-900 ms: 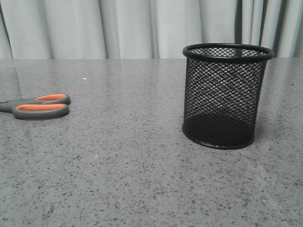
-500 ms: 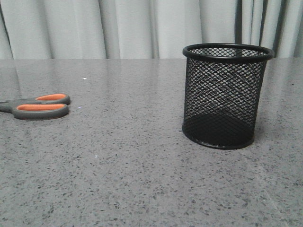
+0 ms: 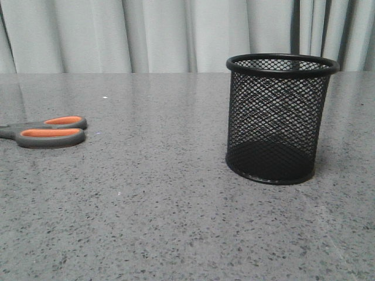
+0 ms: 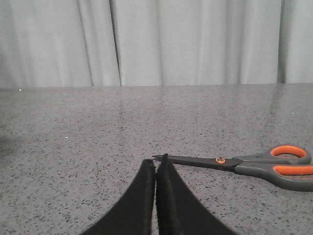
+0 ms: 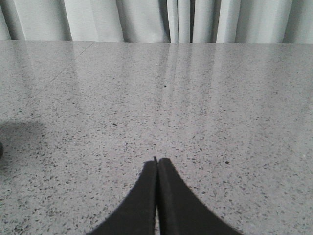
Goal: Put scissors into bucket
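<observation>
Scissors (image 3: 45, 132) lie flat on the grey table (image 3: 176, 222) in the front view, only the orange-lined handles showing at the left edge, while the bucket (image 3: 280, 120) stands upright and empty well apart to the right. Neither arm appears in this view.

From the left wrist, the left gripper (image 4: 155, 164) has its fingers pressed together, holding nothing. The scissors (image 4: 244, 165) lie just beyond its tips and off to one side, the blade point almost at the fingertips, the blades closed, the handles farthest from the pincer.

From the right wrist, the right gripper (image 5: 156, 161) is likewise closed on nothing, with bare table ahead of it; a dark shadow at the frame's edge may belong to the bucket, though I cannot tell.

Reaching has not begun yet; both arms are still. To do it well, the left pincer should spread its fingers first, shift sideways to straddle the blades near the orange pivot, and descend square to the table so the flat steel does not skid away.

Compared with the earlier front frames, nothing has shifted: scissors and bucket sit exactly where they were.
</observation>
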`<action>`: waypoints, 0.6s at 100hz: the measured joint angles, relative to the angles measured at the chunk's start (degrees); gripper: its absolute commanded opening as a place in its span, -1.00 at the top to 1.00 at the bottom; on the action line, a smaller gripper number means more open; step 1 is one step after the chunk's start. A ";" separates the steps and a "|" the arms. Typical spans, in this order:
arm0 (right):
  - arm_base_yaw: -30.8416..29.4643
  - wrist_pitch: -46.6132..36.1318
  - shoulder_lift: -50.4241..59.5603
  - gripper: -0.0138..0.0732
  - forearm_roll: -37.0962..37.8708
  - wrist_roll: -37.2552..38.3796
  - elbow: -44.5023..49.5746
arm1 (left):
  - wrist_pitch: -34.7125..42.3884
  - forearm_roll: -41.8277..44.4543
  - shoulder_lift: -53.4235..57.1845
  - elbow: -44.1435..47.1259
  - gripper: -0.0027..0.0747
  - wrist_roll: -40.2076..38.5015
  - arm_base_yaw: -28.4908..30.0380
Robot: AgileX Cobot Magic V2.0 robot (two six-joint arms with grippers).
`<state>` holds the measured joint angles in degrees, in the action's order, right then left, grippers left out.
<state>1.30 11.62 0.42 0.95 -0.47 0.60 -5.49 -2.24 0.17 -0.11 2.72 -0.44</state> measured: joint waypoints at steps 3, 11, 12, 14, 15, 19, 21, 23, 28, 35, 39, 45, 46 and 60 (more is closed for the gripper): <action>0.00 -0.10 0.00 0.83 0.00 0.00 0.00 | 0.00 0.00 0.00 0.00 0.99 0.00 0.00; 0.00 -0.34 0.00 0.83 0.00 0.00 0.00 | 0.00 0.00 0.00 0.00 0.99 0.00 0.00; 0.00 -0.34 0.00 0.83 0.00 0.00 0.00 | 0.00 0.00 0.00 0.00 0.99 0.00 0.00; 0.00 -0.34 0.00 0.83 0.00 0.00 0.00 | 0.00 0.00 0.00 0.00 0.99 0.00 0.00; 0.00 -0.34 0.00 0.83 0.00 0.00 0.00 | 0.00 0.00 0.00 0.00 0.99 0.00 0.00; 0.00 -0.34 0.00 0.83 0.00 0.00 0.00 | 0.00 0.00 0.00 0.00 0.99 0.00 0.00; 0.00 -0.34 0.00 0.83 0.00 0.00 0.00 | 0.00 0.00 0.00 0.00 0.99 0.00 0.00; 0.00 -0.34 0.00 0.83 0.00 0.00 0.00 | 0.00 0.00 0.00 0.00 0.99 0.00 0.00; 0.00 -0.42 0.00 0.83 0.00 0.00 0.00 | 0.00 0.00 0.00 0.00 0.99 0.00 0.00; 0.00 -0.58 0.00 0.83 0.00 0.00 0.00 | 0.00 0.00 0.00 0.00 0.99 0.00 0.00; 0.00 -0.61 0.00 0.83 0.00 0.00 0.00 | 0.00 0.00 0.00 0.00 0.99 0.00 0.00; 0.00 -0.70 0.00 0.83 0.00 0.00 0.00 | 0.00 0.00 0.00 0.00 0.99 0.00 0.00; 0.00 -0.70 0.00 0.83 0.00 0.00 0.00 | 0.00 0.00 0.00 0.00 0.99 0.00 0.00; 0.00 -0.74 0.00 0.83 0.00 0.00 0.00 | 0.00 0.00 0.00 0.00 0.99 0.00 0.00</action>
<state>1.30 10.89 0.42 0.95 -0.47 0.60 -5.49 -2.24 0.17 -0.11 2.72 -0.44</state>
